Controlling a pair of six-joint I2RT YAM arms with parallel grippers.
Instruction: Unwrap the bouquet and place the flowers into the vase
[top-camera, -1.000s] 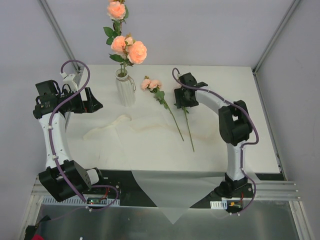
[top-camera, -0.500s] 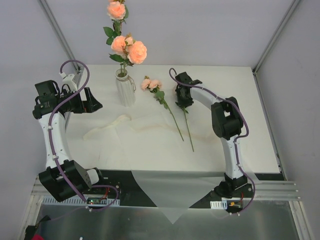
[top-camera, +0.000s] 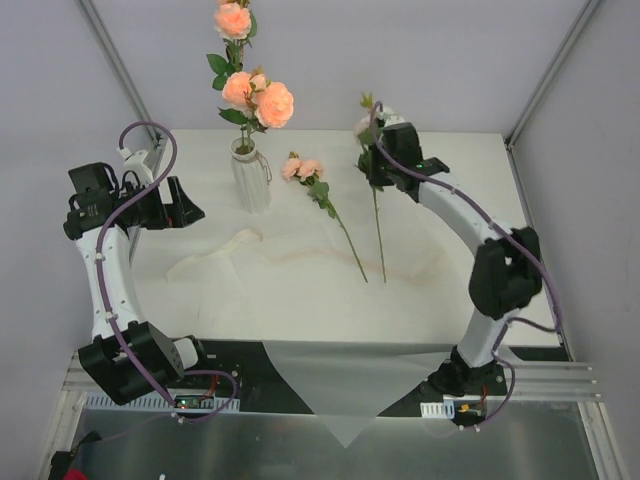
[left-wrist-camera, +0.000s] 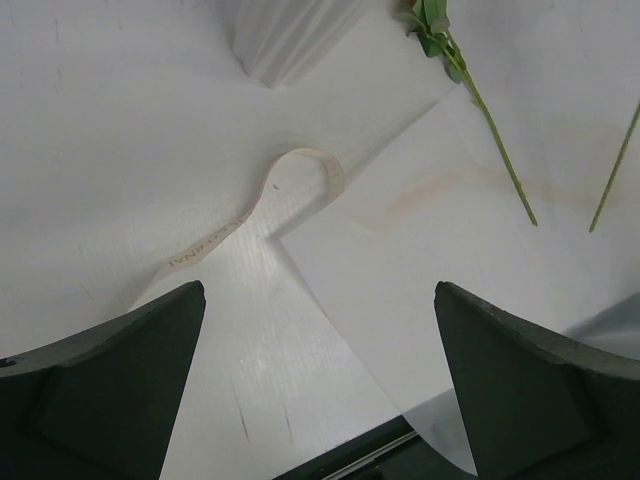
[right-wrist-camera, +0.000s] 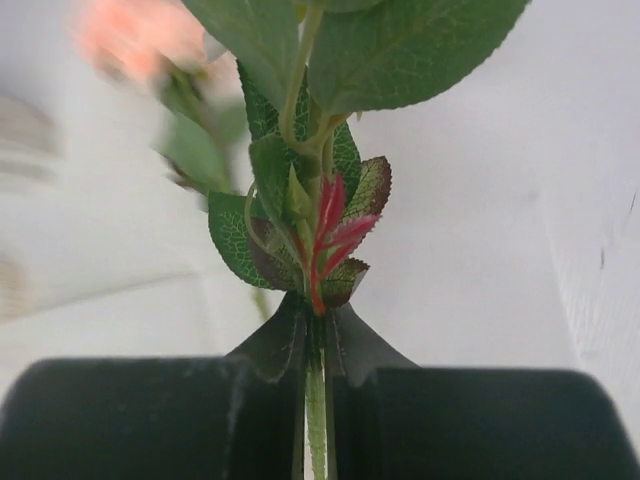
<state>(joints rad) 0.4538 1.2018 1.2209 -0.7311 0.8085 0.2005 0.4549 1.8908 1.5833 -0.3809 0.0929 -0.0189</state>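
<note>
Flower (top-camera: 378, 230) raised, stem clamped inside the right pincer (right-wrist-camera: 316, 345).

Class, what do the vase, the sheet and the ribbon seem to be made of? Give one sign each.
Vase: matte white, ribbed; ceramic or plastic, unclear. Sheet: thin translucent paper or film; the dark frame shows through its overhang. Ribbon: flat cream paper-like band, holding a curl.

The vase (top-camera: 251, 182) stands at the back left of the tabletop (top-camera: 480, 230), with flowers (top-camera: 255, 95) in it. A loose flower (top-camera: 325, 205) lies to its right. Further right, a stem (top-camera: 378, 220) sits between the right fingers (right-wrist-camera: 272, 345). A ribbon (top-camera: 213, 256) lies before the vase, left of a sheet (top-camera: 330, 300) that overhangs the near edge.
</note>
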